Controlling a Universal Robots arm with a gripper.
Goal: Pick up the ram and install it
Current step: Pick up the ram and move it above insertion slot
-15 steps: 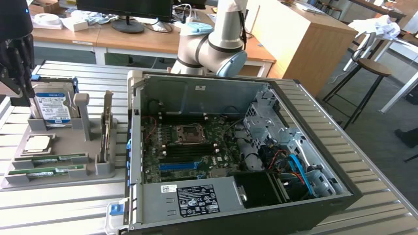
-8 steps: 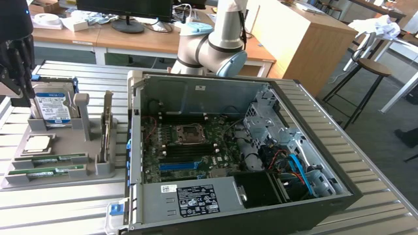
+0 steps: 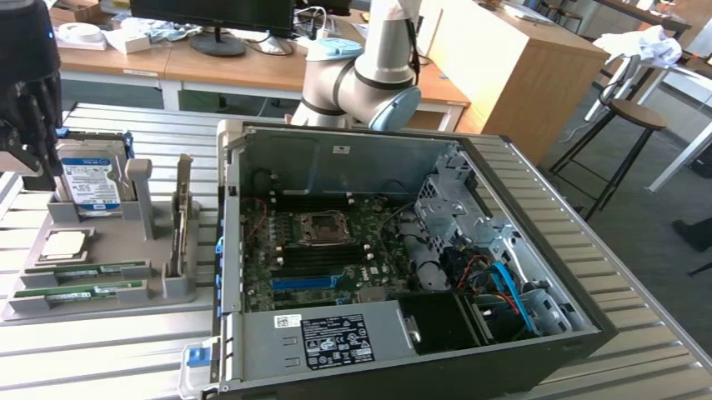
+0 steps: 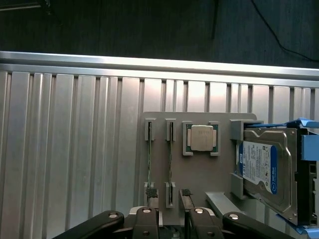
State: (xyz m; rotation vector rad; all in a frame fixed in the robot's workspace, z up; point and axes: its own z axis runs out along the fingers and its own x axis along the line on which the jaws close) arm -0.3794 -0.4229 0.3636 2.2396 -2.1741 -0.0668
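The gripper (image 4: 167, 193) hung above the holder (image 4: 199, 174) with its jaws part open, empty and touching nothing. Below it two sticks stood on edge in their slots, side by side and parallel, neither one lifted. Seen from the wrist, the ram (image 4: 171, 159), the stick nearer the CPU (image 4: 201, 138), lay in the gap between the fingers (image 4: 149, 191), while the other stick (image 4: 150, 159) lined up with one finger. The ram's long axis ran crosswise to the line joining the fingertips, so the pads faced its flat sides, and the grip looked squared to its thin width. In the exterior view that axis ran left to right, and the case (image 3: 333, 167) stood to the holder's right.
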